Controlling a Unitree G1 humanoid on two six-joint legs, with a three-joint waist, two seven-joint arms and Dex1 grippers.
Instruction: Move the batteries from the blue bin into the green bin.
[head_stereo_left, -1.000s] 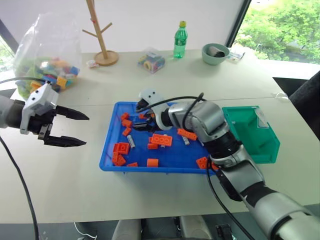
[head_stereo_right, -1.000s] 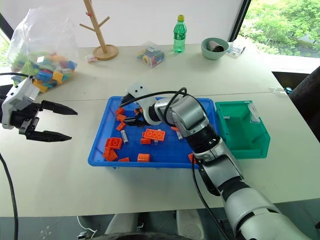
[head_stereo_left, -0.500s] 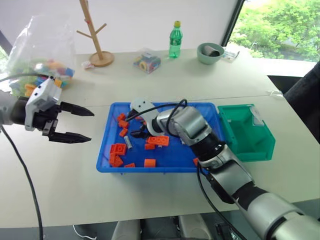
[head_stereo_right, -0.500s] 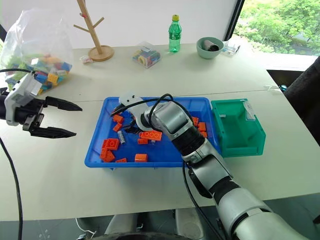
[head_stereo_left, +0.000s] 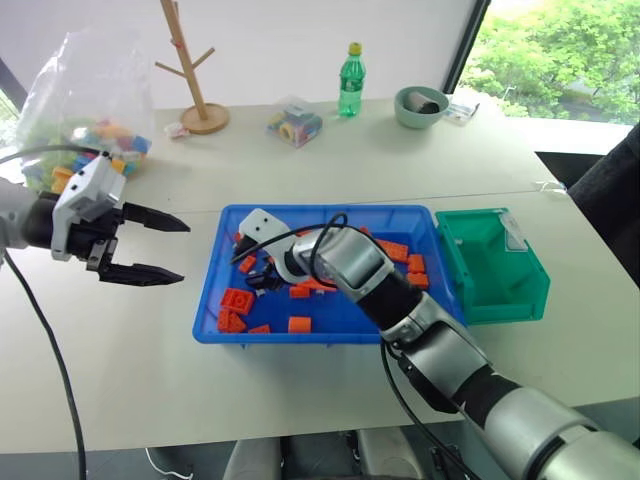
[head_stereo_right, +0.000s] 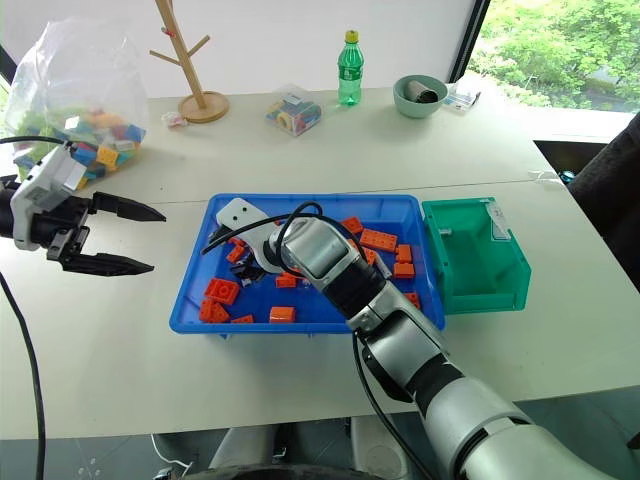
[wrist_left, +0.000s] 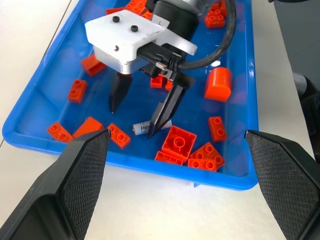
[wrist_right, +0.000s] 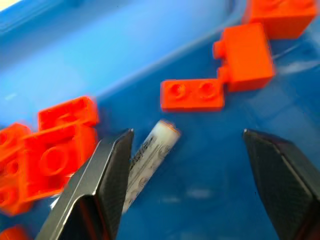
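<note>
Table (head_stereo_left: 330, 150): pale, wide, carrying both bins side by side.
Blue bin (head_stereo_left: 215, 325): shallow tray near the middle of the table, scattered with orange bricks (head_stereo_left: 236, 300).
Green bin (head_stereo_left: 520, 290): just beside the blue bin on the robot's right, white label at its far edge; one small pale object, perhaps a battery, lies near its wall in the right eye view, too small to be sure.
Left gripper (head_stereo_left: 150, 247): hangs over bare table to the left of the blue bin, its two black fingers spread wide, holding nothing.
Right gripper (wrist_left: 142, 115): reaches down into the blue bin with fingers parted, tips close to the floor of the tray.
Battery (wrist_right: 150, 160): lies flat on the blue bin's floor among the bricks, right against one finger (wrist_right: 100, 185) of the right gripper, the other finger well apart; not gripped.
</note>
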